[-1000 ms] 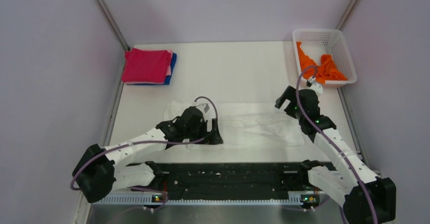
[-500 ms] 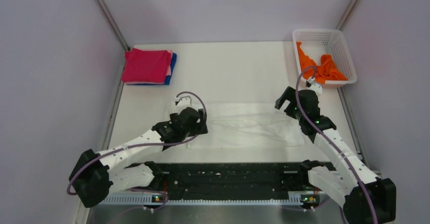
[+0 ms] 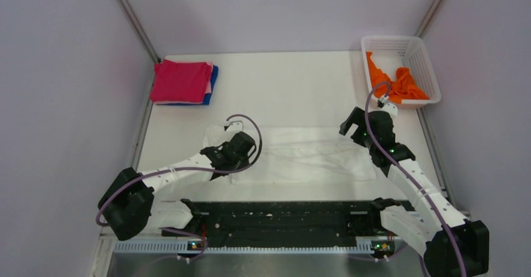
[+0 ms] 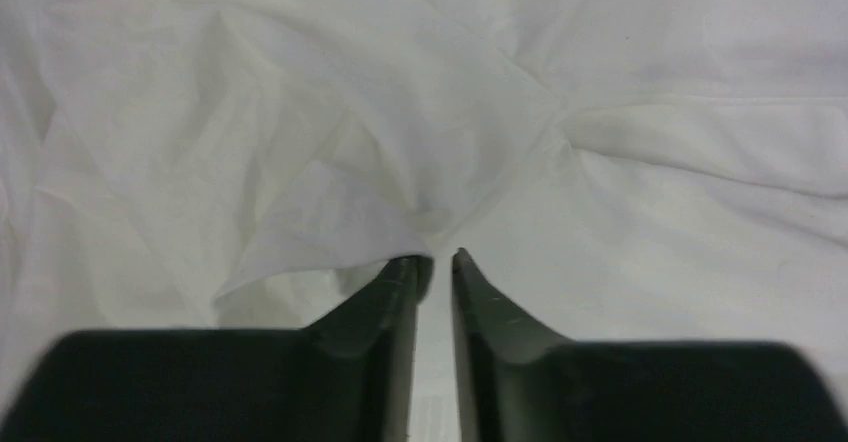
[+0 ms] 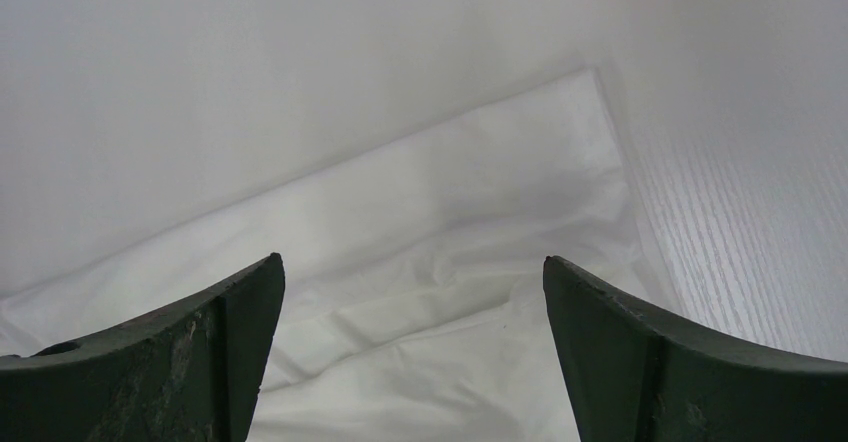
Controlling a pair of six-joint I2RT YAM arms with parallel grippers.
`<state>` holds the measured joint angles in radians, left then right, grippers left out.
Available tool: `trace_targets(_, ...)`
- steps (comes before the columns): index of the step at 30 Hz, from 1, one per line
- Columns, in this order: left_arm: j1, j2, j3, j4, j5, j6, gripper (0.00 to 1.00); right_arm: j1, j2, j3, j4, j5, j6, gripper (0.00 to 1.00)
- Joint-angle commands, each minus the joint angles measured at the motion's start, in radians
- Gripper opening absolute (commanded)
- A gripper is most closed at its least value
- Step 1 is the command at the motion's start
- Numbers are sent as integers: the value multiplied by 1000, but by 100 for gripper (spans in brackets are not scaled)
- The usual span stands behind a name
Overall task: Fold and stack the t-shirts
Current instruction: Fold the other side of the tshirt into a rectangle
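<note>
Across mid tabletop (image 3: 294, 89), rumpled white t-shirt (image 3: 307, 155). Far left: folded magenta-red t-shirt (image 3: 180, 81) atop blue t-shirt (image 3: 214, 79). Far right: basket (image 3: 418, 51) holding orange t-shirt (image 3: 404, 83). At left end, left claw (image 4: 435, 262) pressed almost together, pinching white cloth; right claw (image 5: 410, 258) spread wide over right edge.

Four t-shirts can be counted by colour. One white t-shirt (image 3: 313, 155) lies under both grippers. Two folded ones sit stacked well beyond the left gripper (image 4: 435, 262), off to its left: one magenta-red t-shirt (image 3: 180, 81) on top and one blue t-shirt (image 3: 214, 84) beneath. A pale edge between them may be a further layer; I cannot tell. One orange t-shirt (image 3: 404, 83) is bunched in the one basket (image 3: 391, 39), just beyond the right gripper (image 5: 410, 262). There are two arms, the left arm (image 3: 175, 173) and the right arm (image 3: 413, 177), with two fingers on each gripper. There is one table (image 3: 288, 89).
</note>
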<state>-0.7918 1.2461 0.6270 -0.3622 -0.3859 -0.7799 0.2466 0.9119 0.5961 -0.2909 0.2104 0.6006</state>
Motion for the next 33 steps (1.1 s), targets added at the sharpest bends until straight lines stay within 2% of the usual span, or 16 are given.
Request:
trace_targets(1, 1, -2, 17, 21, 37, -13, 15, 5, -8, 0, 35, -4, -13, 99)
trace_targets(2, 1, 0, 26, 3, 38, -14, 5, 6, -8, 0, 35, -4, -13, 99)
trace_targets(3, 2, 1, 34, -9, 38, -12, 0, 6, -8, -1, 35, -3, -13, 99)
trace_targets(7, 0, 0, 40, -26, 50, -10, 0, 6, -11, -2, 33, -1, -13, 99)
trace_targets(11, -3, -29, 45, -19, 128, -44, 0, 6, -13, 2, 27, -3, -12, 99)
trace_targets(17, -52, -74, -16, 123, 159, -200, 0, 5, -13, 3, 20, -11, -5, 99)
trace_targets(26, -145, 36, 38, 72, 83, -297, 0, 6, -13, -4, 30, -21, 4, 99)
trace_targets(29, -156, 70, 59, 68, 76, -301, 14, 6, -13, -7, 32, -25, 3, 99)
trace_targets(33, -165, 90, 92, 36, 98, -270, 57, 6, -14, -9, 32, -26, 4, 99)
